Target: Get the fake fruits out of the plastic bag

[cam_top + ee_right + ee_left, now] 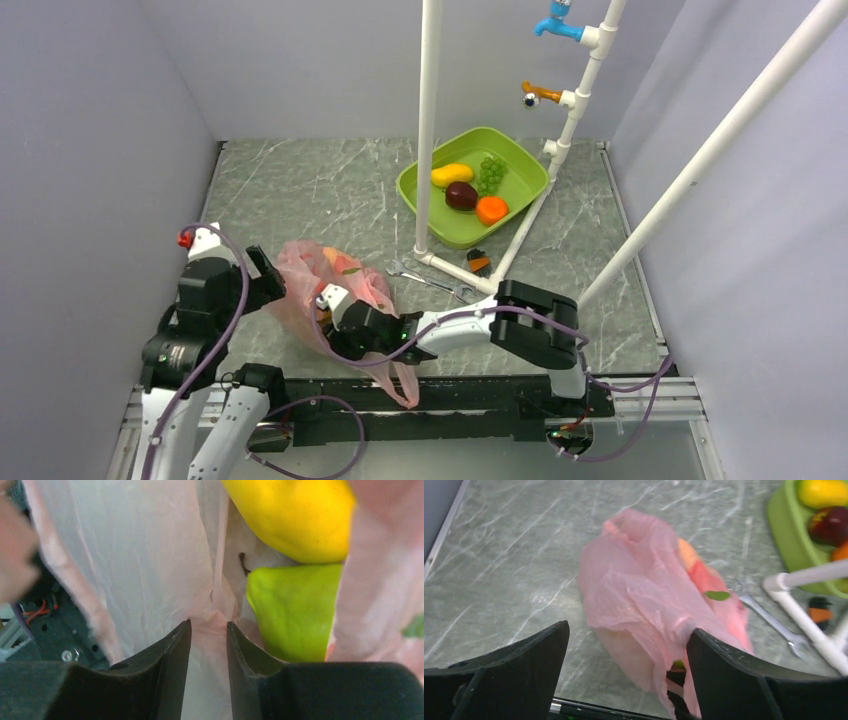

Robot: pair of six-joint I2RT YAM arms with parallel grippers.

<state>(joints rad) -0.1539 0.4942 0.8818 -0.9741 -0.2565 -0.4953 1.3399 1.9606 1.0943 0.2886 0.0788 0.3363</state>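
Note:
The pink plastic bag [305, 300] lies crumpled near the table's front, between both arms. In the right wrist view its film [150, 555] fills the frame, with a green fruit [295, 610] and a yellow one [295, 515] inside it. My right gripper [209, 624] is at the bag's mouth [330, 305], its jaws nearly closed on a bunched fold of the pink film. My left gripper [628, 629] is wide open at the bag's left side [270, 283], its right finger above the bag [639, 590]. A red fruit [704, 575] shows through the plastic. The grape cluster is in the green tub.
A green tub [425, 205] at the back holds a yellow mango, a maroon fruit, green grapes and an orange fruit. A white pipe frame [430, 120] stands in front of it. A wrench [430, 280] and a small orange-black object [479, 263] lie by the frame's foot.

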